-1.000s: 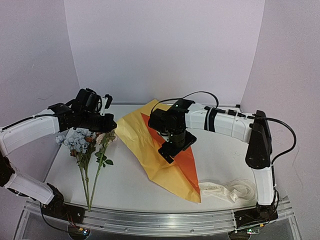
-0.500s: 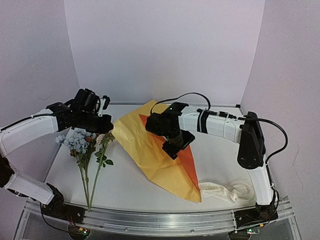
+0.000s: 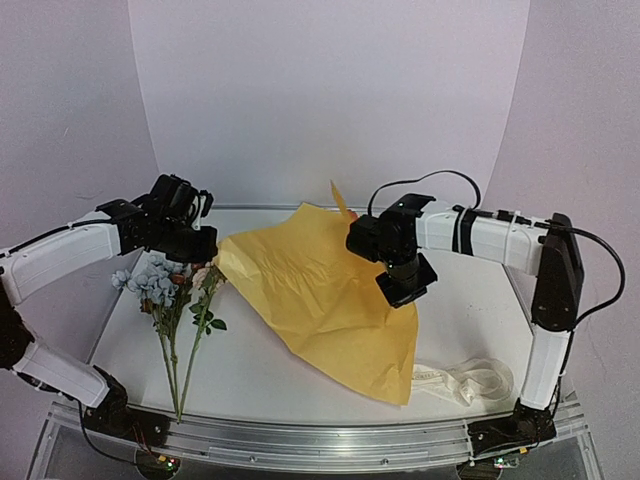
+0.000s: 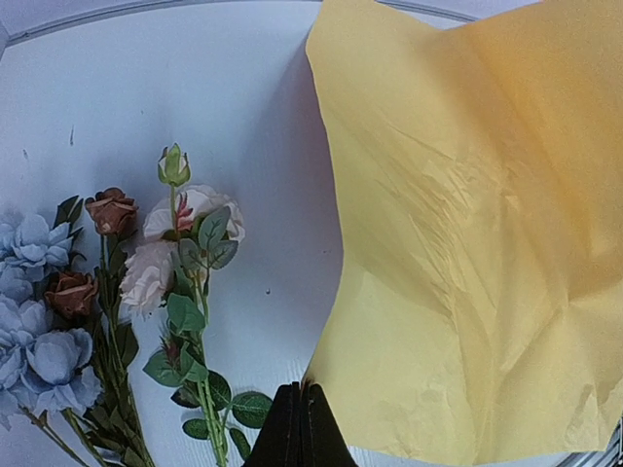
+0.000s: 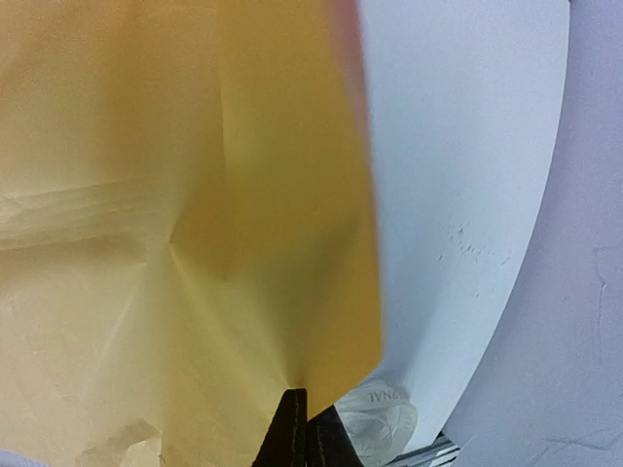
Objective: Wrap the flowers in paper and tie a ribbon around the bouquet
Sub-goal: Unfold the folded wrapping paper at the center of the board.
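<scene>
We judge the task to be at its very start. Nothing is wrapped and nothing is tied.

The table [image 3: 470, 300] carries all three things, each lying on its own. The paper [image 3: 320, 290] is the biggest of them and we take it as our landmark. It is spread wide across the middle with its pale yellow face up, crinkled, and only a sliver of orange shows at its far edge. It looks lifted and stretched between the two arms instead of lying flat.

The flowers [image 3: 170, 285] lie to the left of the paper, near its left edge but not on it, with blooms toward the far side and stems toward the near side. The ribbon [image 3: 465, 380] lies in a loose heap just beside the paper's near right corner. We cannot tell whether an end is tucked under it.

The left gripper [image 3: 205, 250] is clamped tight on the paper's left corner. The right gripper [image 3: 405, 290] is pinched closed on its right edge.

What is left, as we read it, is to lay the paper out, put the flowers on it, fold it around the stems, and then tie the ribbon round.

As for containers, we see none. The paper is the only thing meant to hold anything, and it holds nothing yet.
</scene>
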